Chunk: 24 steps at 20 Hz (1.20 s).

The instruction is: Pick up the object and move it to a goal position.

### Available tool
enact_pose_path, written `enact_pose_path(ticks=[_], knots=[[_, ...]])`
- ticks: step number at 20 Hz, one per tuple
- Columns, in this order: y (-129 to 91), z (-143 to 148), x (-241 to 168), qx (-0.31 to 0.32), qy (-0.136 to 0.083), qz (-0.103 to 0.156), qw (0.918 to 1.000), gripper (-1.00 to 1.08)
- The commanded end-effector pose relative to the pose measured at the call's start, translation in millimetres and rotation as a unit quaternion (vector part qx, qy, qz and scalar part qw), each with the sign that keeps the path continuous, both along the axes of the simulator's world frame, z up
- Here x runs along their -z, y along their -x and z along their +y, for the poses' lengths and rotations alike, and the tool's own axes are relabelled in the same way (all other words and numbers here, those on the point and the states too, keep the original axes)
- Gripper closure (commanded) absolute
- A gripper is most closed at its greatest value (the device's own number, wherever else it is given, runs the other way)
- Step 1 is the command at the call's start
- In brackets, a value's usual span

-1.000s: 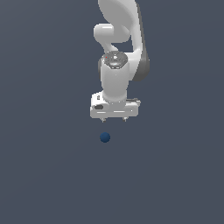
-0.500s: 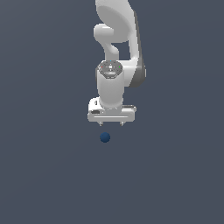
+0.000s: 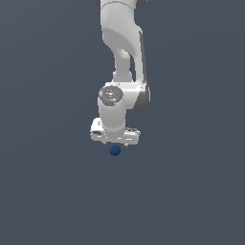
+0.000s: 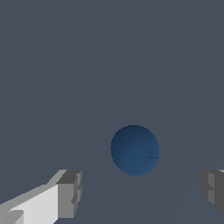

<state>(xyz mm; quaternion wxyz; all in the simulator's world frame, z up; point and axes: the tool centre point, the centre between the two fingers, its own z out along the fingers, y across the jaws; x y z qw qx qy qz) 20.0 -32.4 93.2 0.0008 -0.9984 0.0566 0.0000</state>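
between spread gripper (image 4: 142, 192) fingers: blue sphere (image 4: 134, 150), untouched.

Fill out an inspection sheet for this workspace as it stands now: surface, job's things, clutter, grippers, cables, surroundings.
Surface: plain dark grey-blue floor, flat and unmarked.
Job's things: one small dark blue sphere resting on the floor; far narrower than the gap between the jaws.
Clutter: nothing seen.
Grippers: the white gripper points down just above the sphere; jaws open, one on either side of the sphere in the wrist view, neither touching it.
Cables: nothing seen.
Surroundings: the white arm runs out of the exterior view's top; no goal marker, walls or other fixtures seen.
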Motion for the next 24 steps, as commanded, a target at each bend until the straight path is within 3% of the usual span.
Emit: enact_pose_path(ticks=[1, 9, 23, 24], knots=[[-2, -4, 8, 0.009, 0.001, 0.000, 1.0000, -0.92], [-2, -6, 15, 0.012, 0.001, 0.001, 0.9999, -0.92], [-2, -7, 62, 0.013, 0.001, 0.000, 0.9999, -0.92], [-2, -7, 62, 0.013, 0.001, 0.000, 0.9999, 1.08]])
